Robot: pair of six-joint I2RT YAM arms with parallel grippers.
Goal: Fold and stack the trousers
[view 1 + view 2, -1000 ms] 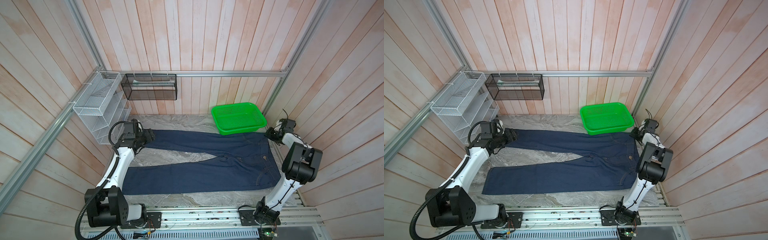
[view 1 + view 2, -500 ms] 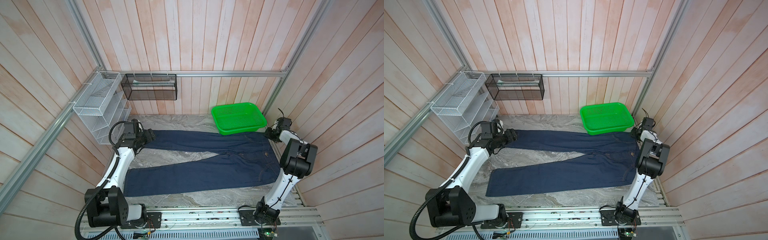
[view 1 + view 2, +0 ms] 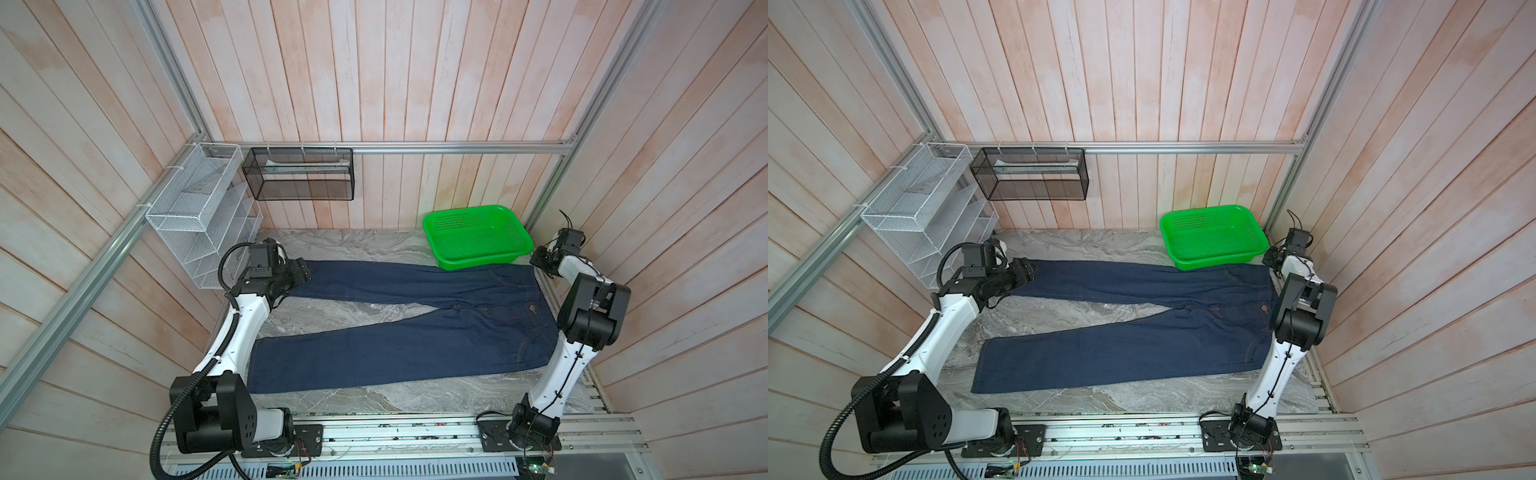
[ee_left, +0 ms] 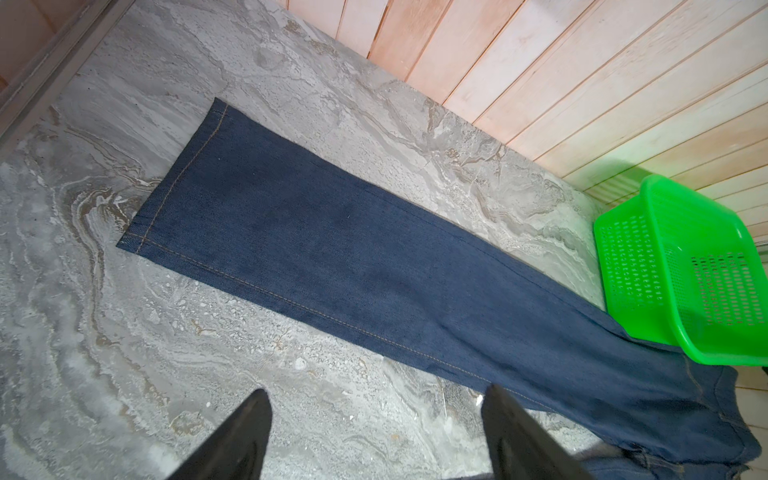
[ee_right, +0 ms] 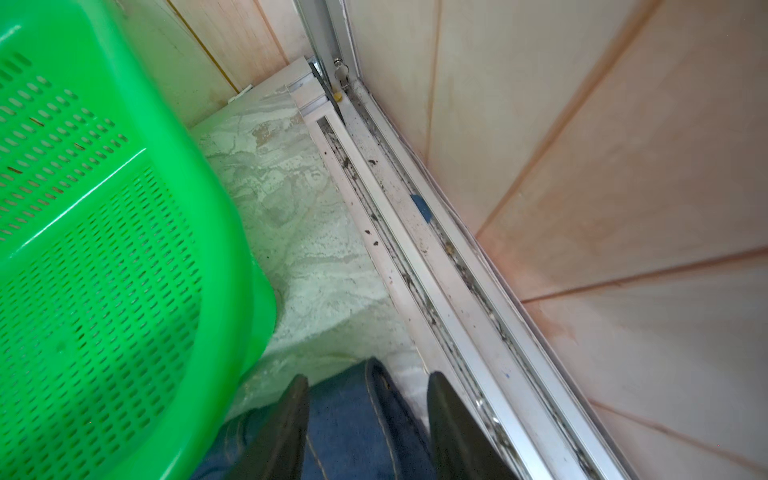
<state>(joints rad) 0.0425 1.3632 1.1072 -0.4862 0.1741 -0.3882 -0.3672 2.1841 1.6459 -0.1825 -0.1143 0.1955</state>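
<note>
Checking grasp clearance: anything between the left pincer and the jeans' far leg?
Nothing visible. The left pincer hangs open near the cuff end of the jeans; only bare marble tabletop shows between them. The green basket sits by the waist end, away from this pincer.

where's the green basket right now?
In both top views the green basket sits back right on the table, its front edge over the trousers' waist end, beside the right gripper.

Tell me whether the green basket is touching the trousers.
Touching. The left wrist view shows the green basket's lower corner resting on the trousers near the waist, and the denim runs under it with no gap.
</note>
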